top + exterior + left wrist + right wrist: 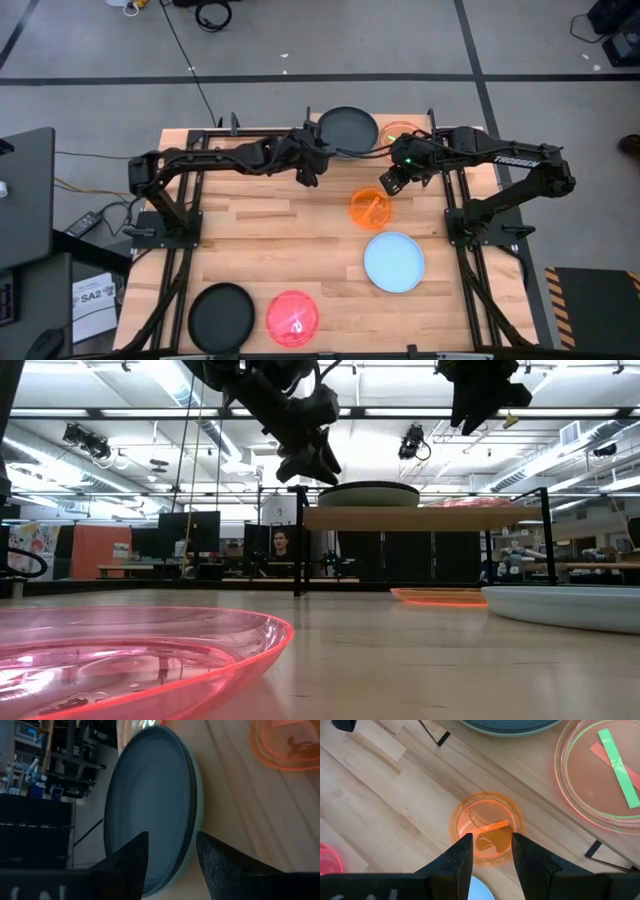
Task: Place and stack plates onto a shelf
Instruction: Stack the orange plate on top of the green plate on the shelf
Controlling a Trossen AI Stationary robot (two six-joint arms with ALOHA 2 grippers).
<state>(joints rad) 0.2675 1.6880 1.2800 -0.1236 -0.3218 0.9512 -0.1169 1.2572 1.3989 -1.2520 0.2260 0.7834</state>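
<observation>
The shelf (pixel 420 518) stands at the table's far edge. On it a black plate (pixel 348 128) lies on a pale green plate (pixel 196 815), and beside them sits a translucent pink plate (pixel 605 775). My left gripper (pixel 308 172) hangs open just off the shelf's left near corner, level with the black plate's rim (pixel 187 835), touching nothing. My right gripper (pixel 490 852) is open, high above the small orange plate (pixel 485 832), which lies flat on the table in front of the shelf.
A light blue plate (pixel 394 262) lies on the table near the orange one. A second black plate (pixel 221 315) and a red plate (pixel 292 318) lie at the near edge. Bare wood stretches across the table's middle and left. A person sits in the room behind.
</observation>
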